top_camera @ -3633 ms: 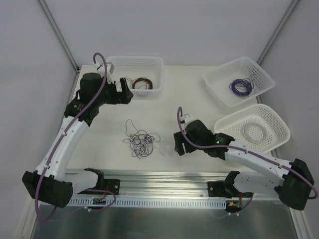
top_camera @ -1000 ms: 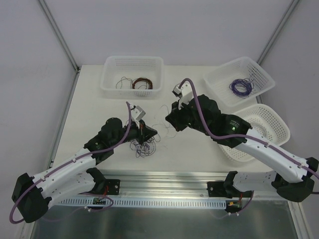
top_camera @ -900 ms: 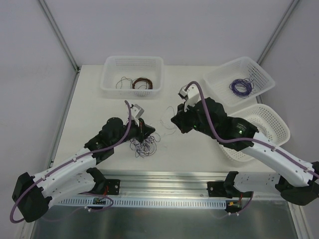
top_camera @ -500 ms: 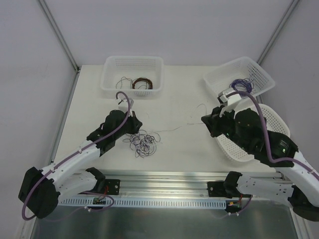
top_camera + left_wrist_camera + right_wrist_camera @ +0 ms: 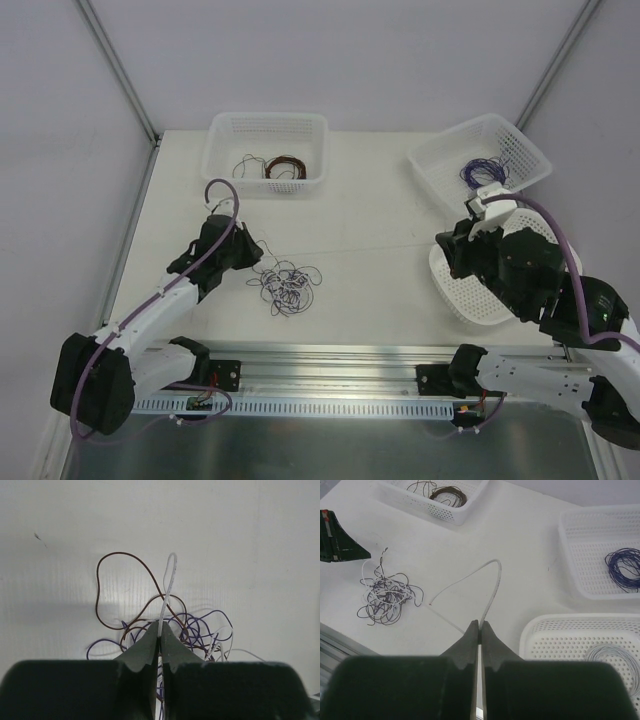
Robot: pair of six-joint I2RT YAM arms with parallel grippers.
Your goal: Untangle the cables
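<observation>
White tabletop (image 5: 360, 190), cables (image 5: 285, 288) mid-table, grey walls (image 5: 330, 60)

Checking all three feeds now: I can't read a single word, number, label or logo anywhere. The only candidate is the small board (image 5: 200, 401) on the near rail (image 5: 330, 405), left of centre, and from the overhead camera any marking on it is far too small for me to make out.

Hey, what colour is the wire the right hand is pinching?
White. The wire in the right hand shows best in the right wrist view.
</observation>
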